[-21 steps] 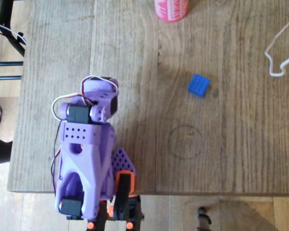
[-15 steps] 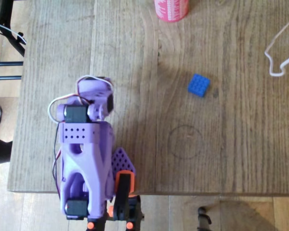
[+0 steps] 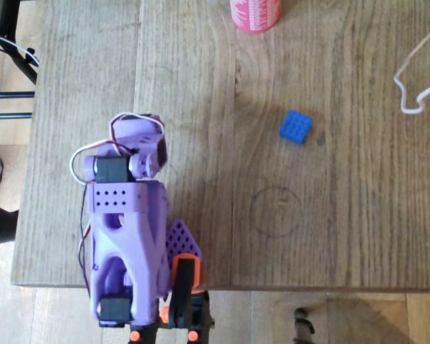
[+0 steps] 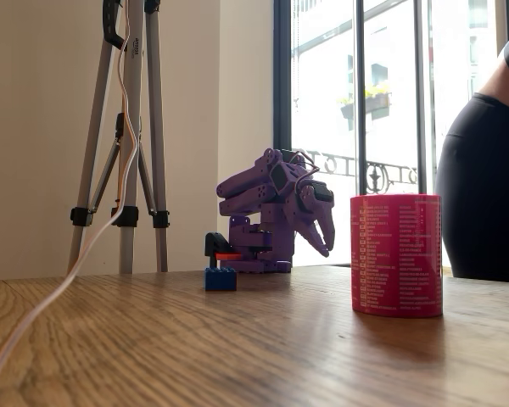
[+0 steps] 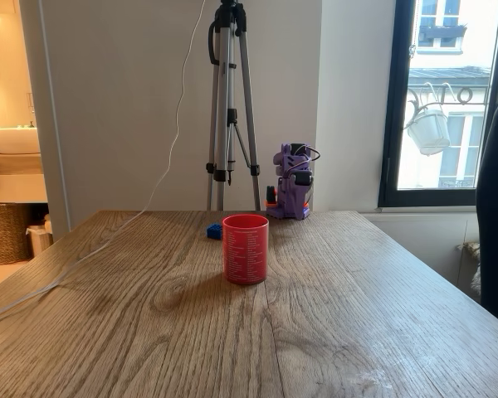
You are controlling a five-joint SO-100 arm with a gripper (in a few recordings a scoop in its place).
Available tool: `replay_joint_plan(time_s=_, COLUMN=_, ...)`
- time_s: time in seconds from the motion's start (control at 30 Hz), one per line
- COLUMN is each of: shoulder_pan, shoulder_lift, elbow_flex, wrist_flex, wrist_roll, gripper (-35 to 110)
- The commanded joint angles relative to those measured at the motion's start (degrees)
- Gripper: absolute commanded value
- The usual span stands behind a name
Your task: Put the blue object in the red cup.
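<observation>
Here, in the overhead view, the purple arm [image 3: 125, 236] sat folded up at the left, near the bottom edge of the wooden table [image 3: 344, 236]. Its gripper [image 4: 325, 240] pointed down in a fixed view and held nothing; I could not tell how far apart its fingers were. The blue brick [image 3: 295, 127] lay flat on the table, well apart from the arm. The red cup [image 3: 255, 14] stood upright at the top edge, well apart from the brick. A white cable [image 3: 416, 72] curled at the right.
</observation>
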Motion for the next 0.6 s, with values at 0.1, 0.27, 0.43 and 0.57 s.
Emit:
replay_joint_plan(time_s=0.1, shoulder_pan=13.62, shoulder_lift=-3.60, elbow_flex=-5.89, wrist_flex=-0.88, wrist_roll=-14.06, gripper=1)
replay_joint_plan(time_s=0.27, shoulder_pan=19.60, shoulder_lift=-22.50, elbow_flex=-22.50, wrist_flex=0.62, wrist_roll=-15.21, gripper=1)
replay_joint_plan(time_s=0.43, shoulder_pan=29.88, shoulder_lift=-42.98, elbow_flex=-37.44, wrist_flex=3.08, wrist_roll=-15.73, gripper=1)
replay_joint_plan(time_s=0.57, shoulder_pan=35.86, shoulder_lift=-54.23, elbow_flex=-46.49, wrist_flex=7.12, wrist_roll=-17.75, gripper=1)
